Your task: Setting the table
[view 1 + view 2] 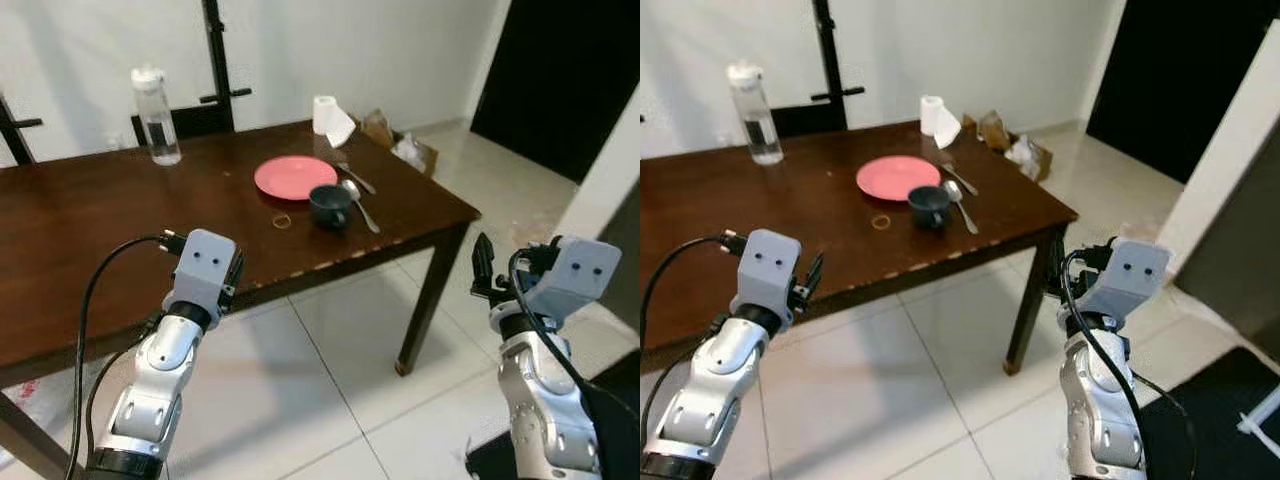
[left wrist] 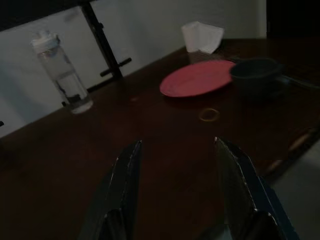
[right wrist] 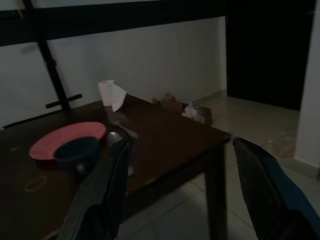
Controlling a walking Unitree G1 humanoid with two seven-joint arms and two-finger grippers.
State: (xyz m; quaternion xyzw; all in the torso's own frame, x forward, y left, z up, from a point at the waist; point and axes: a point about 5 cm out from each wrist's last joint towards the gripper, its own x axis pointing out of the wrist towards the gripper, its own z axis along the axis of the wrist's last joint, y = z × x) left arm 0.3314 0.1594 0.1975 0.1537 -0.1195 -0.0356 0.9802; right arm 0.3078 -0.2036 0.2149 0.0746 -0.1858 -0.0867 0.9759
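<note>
Dark wood table takes up most of the scene, w/ white tiled floor in front and a black chair behind it at the wall.

Left arm's raised at the table's near edge; left gripper points over the tabletop, fingers spread wide, nothing between them. Right arm's raised off the table's right corner, over the floor; right gripper aims toward that corner, fingers also wide apart and empty.

On the far side, approx. centre-right: red plate, flat on the wood. Dark cup sits just in front of the plate, at its right edge, maybe touching the rim – hard to tell. Spoon lies right beside the cup, handle toward the near edge. Second utensil lies beside the plate; prob. a fork, too small to be sure.

Clear bottle w/ white cap stands upright at the far left. Paper roll stands at the far edge, behind the plate. Small ring, rubber-band-like, lies in front of the plate, left of the cup.
</note>
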